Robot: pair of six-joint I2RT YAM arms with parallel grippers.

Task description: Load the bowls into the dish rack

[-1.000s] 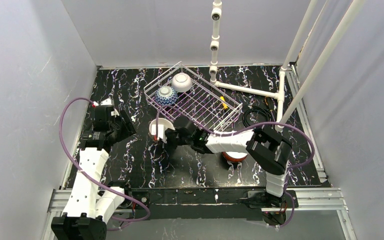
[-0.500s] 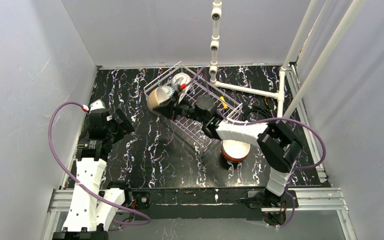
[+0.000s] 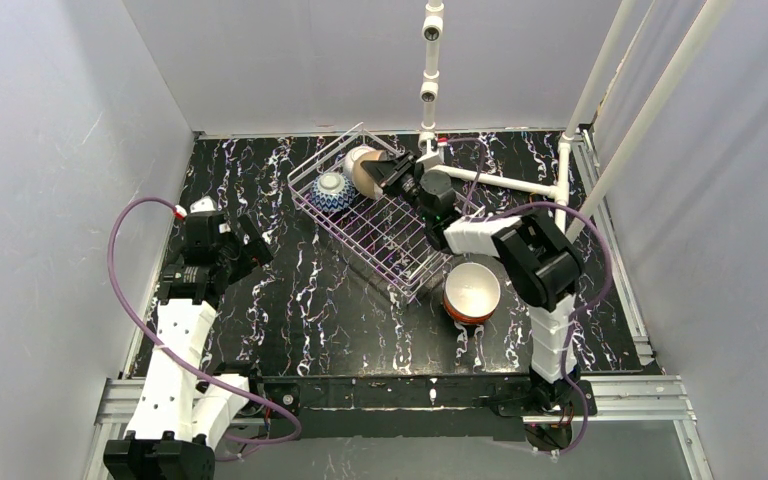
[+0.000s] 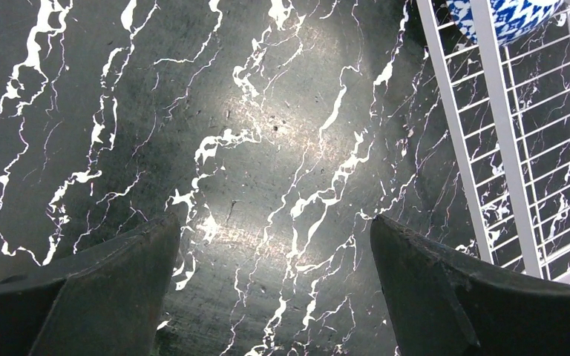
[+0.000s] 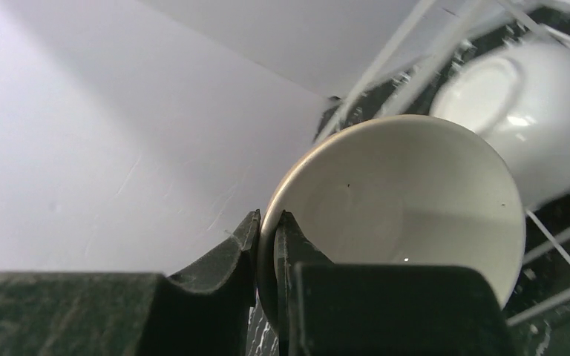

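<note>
My right gripper [image 3: 385,176] is shut on the rim of the tan bowl [image 3: 364,172], holding it tilted over the far corner of the wire dish rack [image 3: 385,235]. In the right wrist view the fingers pinch the rim [image 5: 267,245] of the tan bowl [image 5: 401,200], close to a white bowl [image 5: 516,104] lying on its side in the rack. The blue-patterned bowl [image 3: 331,190] sits in the rack's left corner and also shows in the left wrist view [image 4: 505,15]. The red-orange bowl [image 3: 471,292] stands on the table near the rack's front corner. My left gripper [image 4: 274,245] is open and empty over bare table, left of the rack [image 4: 490,126].
The white pipe frame [image 3: 495,180] stands just behind and right of the rack. A black cable coil [image 3: 510,232] lies to the right of the rack. Grey walls close in the left, back and right sides.
My right arm has lifted the tan bowl from the table left of the rack, swung it over the rack and brought it to the far corner. The left arm barely shifted.
</note>
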